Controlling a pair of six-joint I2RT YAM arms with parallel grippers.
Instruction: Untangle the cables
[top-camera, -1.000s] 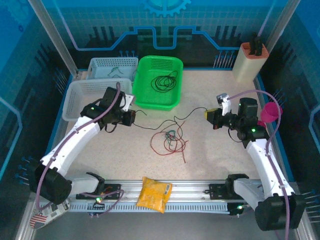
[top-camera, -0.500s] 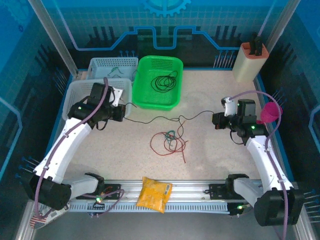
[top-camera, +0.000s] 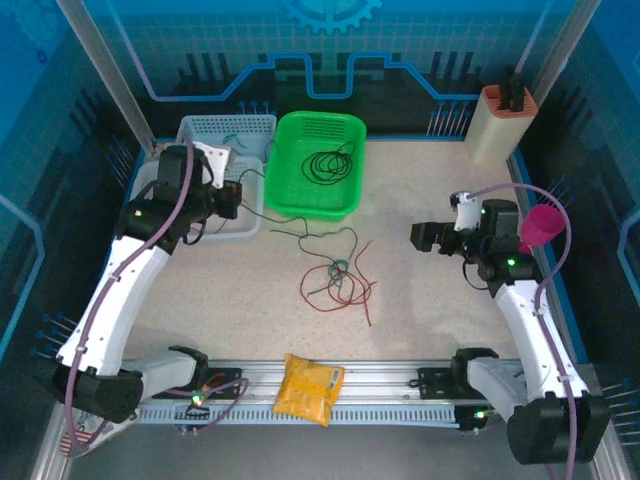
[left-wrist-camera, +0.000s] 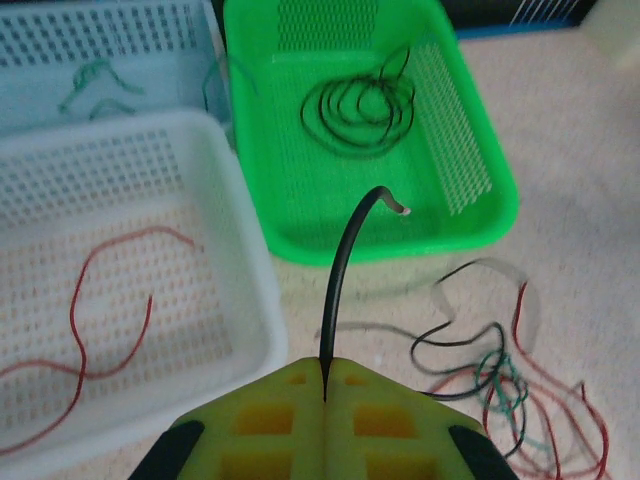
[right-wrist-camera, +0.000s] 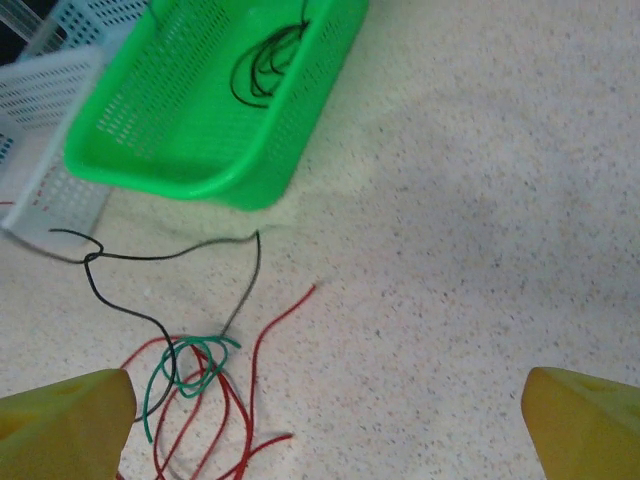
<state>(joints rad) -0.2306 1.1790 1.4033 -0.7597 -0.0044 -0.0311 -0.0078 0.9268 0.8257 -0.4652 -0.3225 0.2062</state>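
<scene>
The left jaws were shut on a black cable (left-wrist-camera: 338, 275), pinched in the seam between their yellow pads (left-wrist-camera: 390, 420). A short end of it rose from that seam and curved toward the front wall of the green basket (left-wrist-camera: 470, 215). These jaws hung over the right side of a white basket (top-camera: 150, 205), which held a loose red cable (left-wrist-camera: 78, 300). Behind it stood a pale blue basket (top-camera: 205, 128) with a green cable (left-wrist-camera: 92, 82) inside. The green basket held a coil of black cable (top-camera: 326, 163).

The right jaws stood wide, their yellow pads (right-wrist-camera: 62, 418) at opposite sides of the right wrist view with nothing between them, above bare worktop (top-camera: 420, 300) well to the right of the cables.

From the white basket's corner the black cable ran in loose bends across the worktop, before the green basket, into a tangle (top-camera: 338, 280) of red, green and black strands in the middle of the worktop. A yellow packet (top-camera: 308, 388) lay on the rail at the near edge.
</scene>
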